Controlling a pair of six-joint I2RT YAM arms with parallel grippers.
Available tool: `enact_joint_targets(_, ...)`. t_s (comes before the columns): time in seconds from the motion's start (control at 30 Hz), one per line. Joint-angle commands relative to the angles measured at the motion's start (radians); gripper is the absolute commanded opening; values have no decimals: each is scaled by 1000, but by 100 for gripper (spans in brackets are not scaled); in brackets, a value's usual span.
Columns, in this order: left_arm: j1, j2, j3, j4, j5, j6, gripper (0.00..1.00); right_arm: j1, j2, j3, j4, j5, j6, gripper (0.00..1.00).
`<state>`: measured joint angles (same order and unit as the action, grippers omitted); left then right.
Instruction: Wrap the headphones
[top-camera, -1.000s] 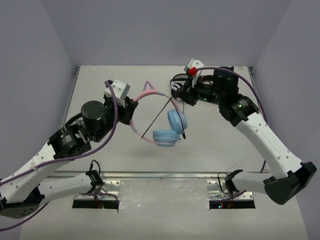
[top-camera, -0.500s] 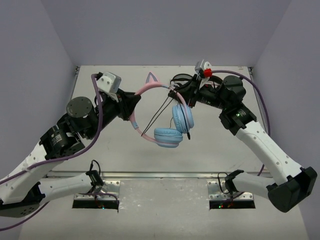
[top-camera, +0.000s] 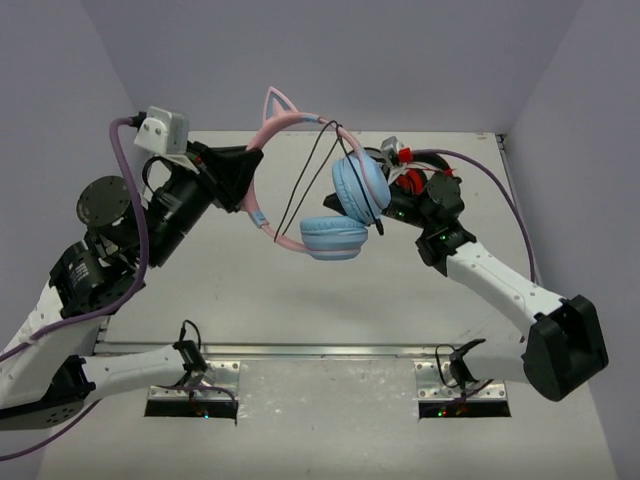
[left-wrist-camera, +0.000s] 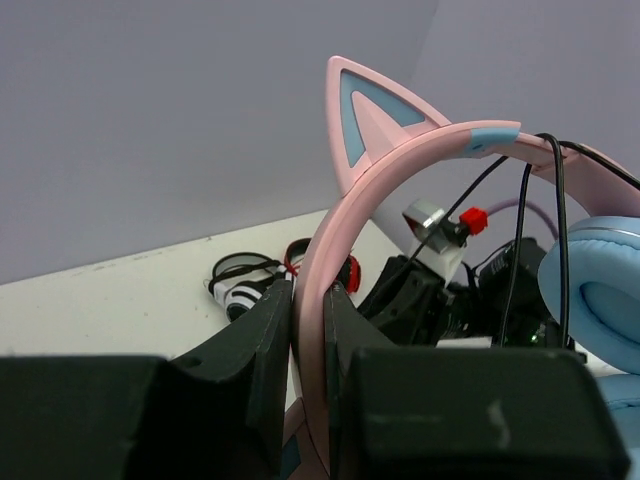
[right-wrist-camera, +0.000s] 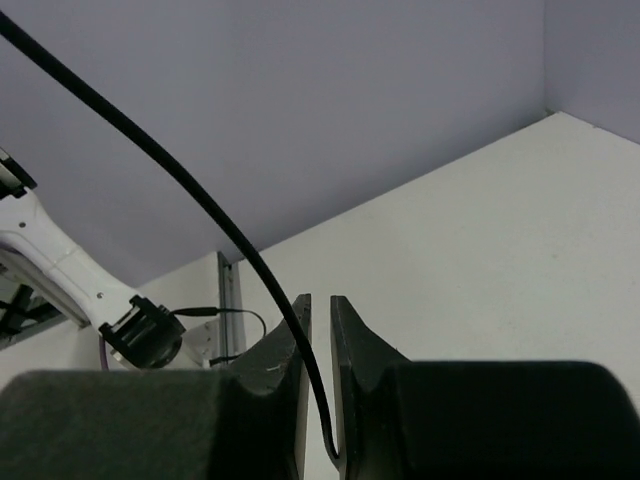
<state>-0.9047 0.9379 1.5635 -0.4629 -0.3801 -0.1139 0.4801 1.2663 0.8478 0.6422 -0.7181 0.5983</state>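
The headphones hang in the air above the table's middle: pink headband (top-camera: 258, 170) with cat ears (top-camera: 281, 102), and two light-blue earcups (top-camera: 358, 186) hanging to the right. My left gripper (top-camera: 243, 168) is shut on the headband (left-wrist-camera: 325, 250), with a cat ear (left-wrist-camera: 365, 115) just above the jaws. The thin black cable (top-camera: 302, 188) loops over the band and runs down. My right gripper (top-camera: 386, 203) sits right behind the upper earcup. In the right wrist view, it (right-wrist-camera: 319, 312) is closing on the cable (right-wrist-camera: 200, 205), which arcs up to the left.
Black-and-white headphones (left-wrist-camera: 238, 283) and red-and-black headphones (left-wrist-camera: 349, 270) lie on the table at the back, beyond the held headband. Purple walls close the table's back and sides. Metal mounting plates (top-camera: 200, 385) run along the near edge.
The left arm has lifted the headphones higher above the table. The left gripper has swung the headband higher and left. The right gripper has followed with the cable, close to the earcups.
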Motion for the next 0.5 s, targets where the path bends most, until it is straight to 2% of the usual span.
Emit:
enact_joint_targets(0.0,-11,12,102,136,-49,-47,0,12,33,-58,218,-9,100,13)
enact_joint_targets(0.2,-11,48,179,159,-124,-55,0,64,80,-127,341,22,144,6)
enact_joint_targets(0.27,-11,56,181,188,-170,-49,0,93,81,-156,340,48,124,2)
enact_joint_targets(0.47,-11,91,173,253,-308,-46,0,191,42,-219,287,140,48,1)
